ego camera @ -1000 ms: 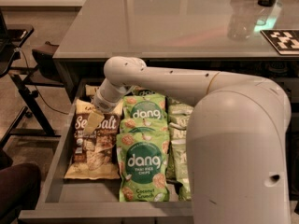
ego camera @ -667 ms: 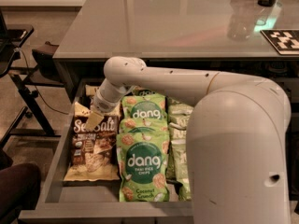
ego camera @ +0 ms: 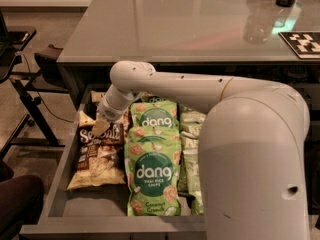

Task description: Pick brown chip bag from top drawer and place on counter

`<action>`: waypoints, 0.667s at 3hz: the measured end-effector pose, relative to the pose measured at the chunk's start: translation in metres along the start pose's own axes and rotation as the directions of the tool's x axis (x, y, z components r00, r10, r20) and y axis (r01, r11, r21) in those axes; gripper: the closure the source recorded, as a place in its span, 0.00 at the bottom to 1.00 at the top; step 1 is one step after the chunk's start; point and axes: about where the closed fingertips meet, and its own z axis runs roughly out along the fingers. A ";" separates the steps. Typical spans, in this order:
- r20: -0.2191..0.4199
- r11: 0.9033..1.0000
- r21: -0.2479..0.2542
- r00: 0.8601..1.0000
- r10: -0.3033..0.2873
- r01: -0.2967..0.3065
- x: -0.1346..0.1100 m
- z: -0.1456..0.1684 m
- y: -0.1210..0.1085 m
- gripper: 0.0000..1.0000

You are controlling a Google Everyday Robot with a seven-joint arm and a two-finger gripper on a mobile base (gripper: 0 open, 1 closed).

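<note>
The brown chip bag (ego camera: 98, 155) lies flat in the left part of the open top drawer (ego camera: 60, 204). My gripper (ego camera: 101, 125) hangs from the white arm (ego camera: 200, 91) and reaches down into the drawer, right over the bag's top edge. The fingertips seem to touch the bag near its upper seam. The grey counter (ego camera: 180, 24) spreads above and behind the drawer.
Green Dang chip bags (ego camera: 151, 169) lie beside the brown bag in the drawer's middle, with paler green bags (ego camera: 192, 154) to their right. A bottle (ego camera: 257, 21) and a marker tag (ego camera: 302, 43) sit on the counter's right. A chair frame (ego camera: 25, 84) stands at the left.
The gripper has shifted slightly down and left onto the brown bag's top edge. The brown bag has shifted slightly; the green bags have not moved.
</note>
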 end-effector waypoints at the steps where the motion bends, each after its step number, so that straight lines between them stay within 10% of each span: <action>1: 0.001 1.000 -0.003 1.000 -0.003 0.003 -0.004 -0.004 0.001 1.00; 2: -0.048 1.000 0.011 0.999 -0.014 0.014 -0.040 -0.027 0.006 1.00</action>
